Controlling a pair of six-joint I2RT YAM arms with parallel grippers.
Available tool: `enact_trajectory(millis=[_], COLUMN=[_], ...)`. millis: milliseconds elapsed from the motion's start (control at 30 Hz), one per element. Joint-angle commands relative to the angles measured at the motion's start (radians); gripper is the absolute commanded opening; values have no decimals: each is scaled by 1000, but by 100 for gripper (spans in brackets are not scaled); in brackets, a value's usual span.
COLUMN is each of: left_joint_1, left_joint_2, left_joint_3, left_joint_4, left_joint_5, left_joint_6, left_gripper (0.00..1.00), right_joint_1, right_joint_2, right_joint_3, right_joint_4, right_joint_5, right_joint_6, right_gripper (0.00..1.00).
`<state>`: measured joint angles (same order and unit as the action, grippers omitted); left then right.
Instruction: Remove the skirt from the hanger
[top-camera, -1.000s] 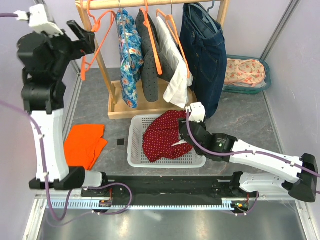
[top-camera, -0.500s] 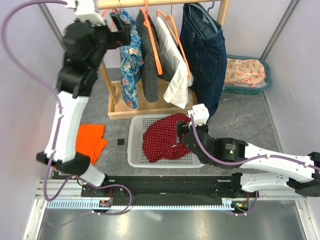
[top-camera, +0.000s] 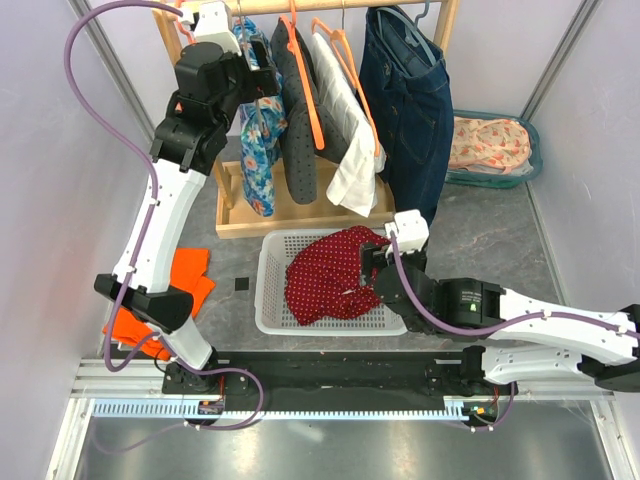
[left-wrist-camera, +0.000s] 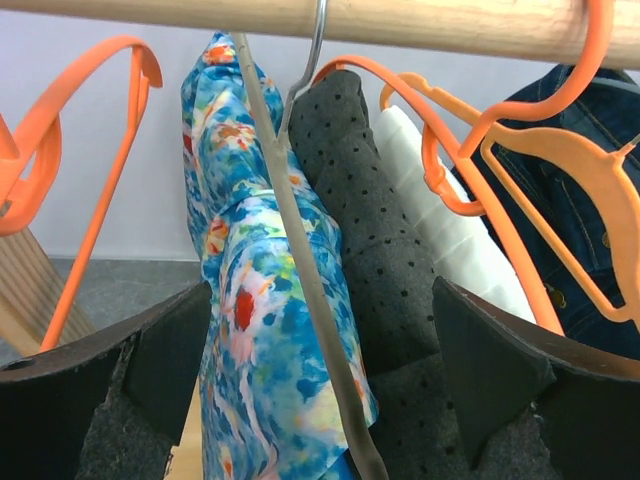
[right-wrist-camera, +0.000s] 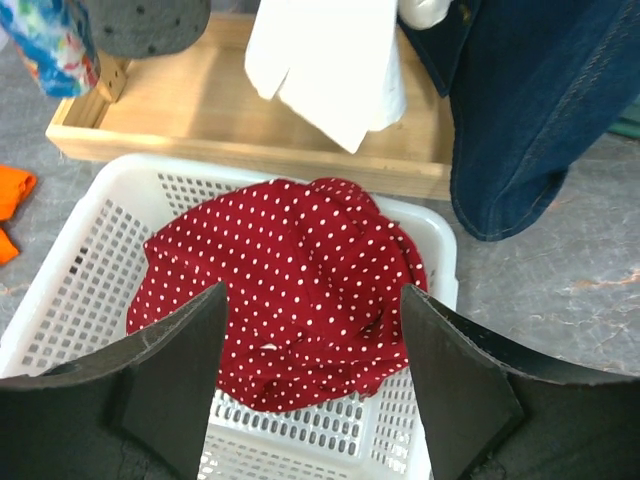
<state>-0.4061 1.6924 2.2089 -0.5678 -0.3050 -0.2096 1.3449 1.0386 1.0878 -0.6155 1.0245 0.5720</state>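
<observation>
Red cotton-looking cloth scattered with small white dots, which I take for the skirt (top-camera: 330, 272) (right-wrist-camera: 285, 285), lies bunched and free of any hanger in a white plastic basket (top-camera: 268, 290) (right-wrist-camera: 90, 270) whose walls and floor are pierced with slots. My right gripper (top-camera: 368, 272) (right-wrist-camera: 315, 370) hovers just above it, jaws spread wide and holding nothing, with the crumpled folds showing between its dark fingers. Up at the round wooden rail (top-camera: 300, 6) (left-wrist-camera: 300, 18), my left gripper (top-camera: 262, 78) (left-wrist-camera: 320, 340) is likewise spread, its fingers (left-wrist-camera: 160, 370) faced with a coarse grey felt-like pad. Between them hangs a glossy floral garment (top-camera: 255, 150) (left-wrist-camera: 250, 330) in blues, yellows and reds, draped on a grey plastic hanger (left-wrist-camera: 300, 250) that hooks over the rail; I cannot tell whether either pad touches the fabric. Just beside it is a charcoal garment (top-camera: 300, 140) (left-wrist-camera: 370, 200) with a matte, dimpled surface of tiny dark dots, then a ribbed white one (top-camera: 350, 150) (right-wrist-camera: 325, 60) on a smooth orange plastic hanger (left-wrist-camera: 480, 170), then dark blue denim (top-camera: 405, 110) (right-wrist-camera: 540, 110) with visible stitching. A bare orange hanger (left-wrist-camera: 100, 180) sits at the left end. The rack stands in a shallow plywood tray (top-camera: 235, 215) (right-wrist-camera: 250, 130), just behind the basket. A flat orange cloth (top-camera: 185, 280) lies on the mottled grey table, left of the basket.
</observation>
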Motion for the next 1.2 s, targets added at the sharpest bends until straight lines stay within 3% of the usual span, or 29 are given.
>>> enact_trajectory(millis=[0,67,167,200,300,633,867,1000,1167], left_joint_1=[-3,-3,-2,-2,-2,18,21,20,20], left_joint_2=[-7,-4,3,3,-3,-10,-16,-56,-137], left_joint_3=[-44,-58,-57,-58,-57,-5,143,147,109], left_joint_4=[23,22,25,28,28,36,74,101,25], left_joint_5=[9,10,10,15,9,-3,-9,-8,41], left_joint_6=[9,13,27,33,38,55,91,99,124], left_gripper=[98,98,88,71,38,2,2,2,2], right_joint_1=[3,3,3,5,3,5,3,3,3], right_joint_2=[-20,-14,-6,-2,3,-8,-15,-22,-11], right_joint_3=[89,122,147,149,146,127,104,100,130], right_joint_4=[2,14,39,43,57,59,62,62,69], right_joint_5=[63,62,54,52,52,42,22,23,26], right_joint_6=[-12,-36,-67,-72,-78,-66,-67,-64,-86], right_gripper=[76,76,76,76,75,71,60,61,68])
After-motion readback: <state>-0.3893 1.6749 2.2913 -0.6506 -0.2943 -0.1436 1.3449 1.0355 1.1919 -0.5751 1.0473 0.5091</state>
